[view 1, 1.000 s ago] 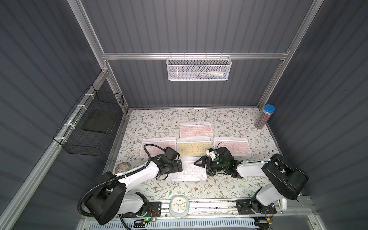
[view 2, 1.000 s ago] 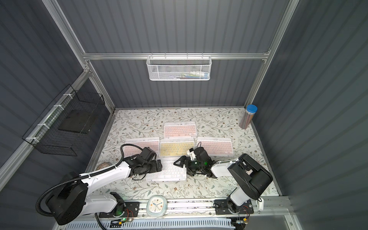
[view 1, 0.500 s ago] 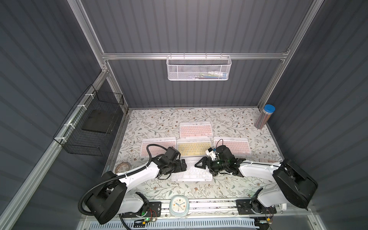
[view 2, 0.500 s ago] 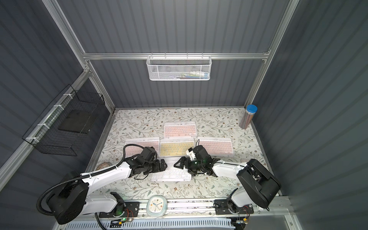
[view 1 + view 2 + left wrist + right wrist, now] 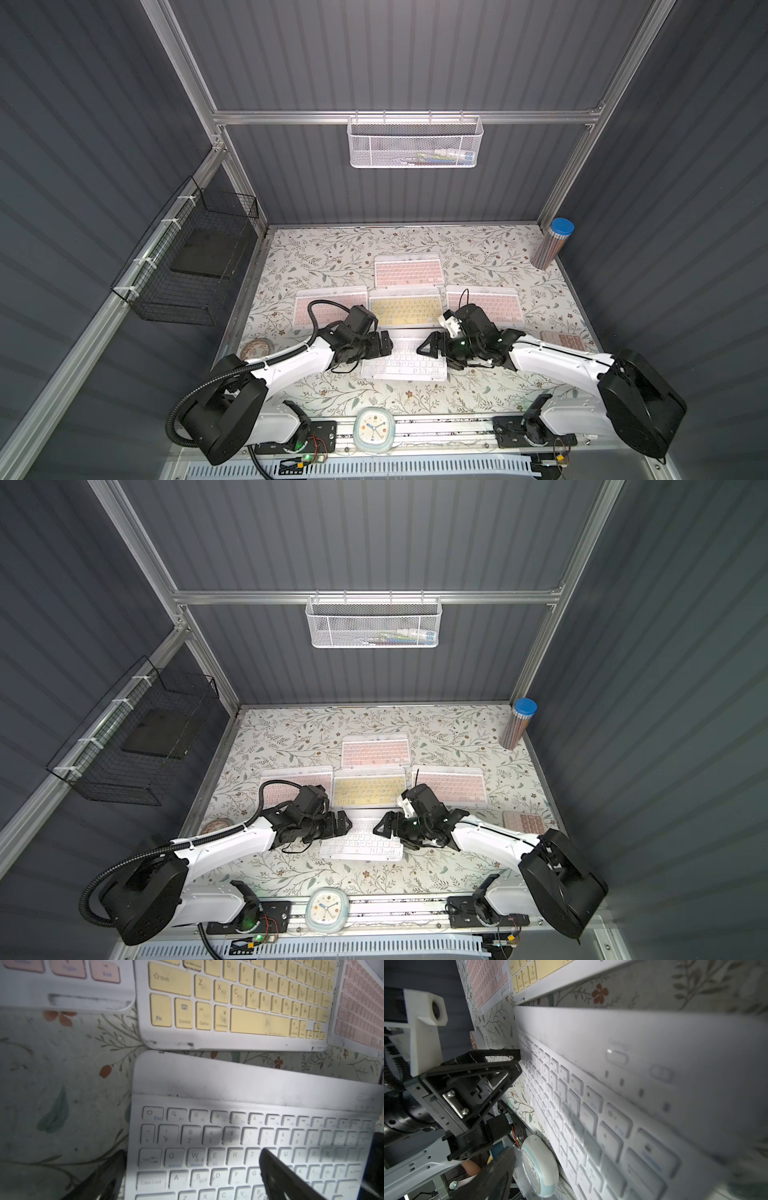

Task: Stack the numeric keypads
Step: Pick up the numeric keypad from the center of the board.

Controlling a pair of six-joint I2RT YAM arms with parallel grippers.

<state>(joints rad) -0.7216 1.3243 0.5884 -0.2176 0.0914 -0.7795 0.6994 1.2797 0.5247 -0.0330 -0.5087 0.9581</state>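
Looks barely begun, nothing stacked: yellow-keyed thin white-framed keypad (image 5: 405, 312) and three pink-keyed keypads (image 5: 406, 270) lying flat, side by side on the floral tabletop (image 5: 332, 257), white-keyed keypad (image 5: 405, 368) nearest, between the spread-open left gripper (image 5: 384, 345) and the unclenched right gripper (image 5: 434, 357), apparently ungrasped.

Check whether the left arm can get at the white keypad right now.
Likely yes: the left fingers stand open astride the white keypad's short end, one over its keys, one off its edge; nothing lies between.
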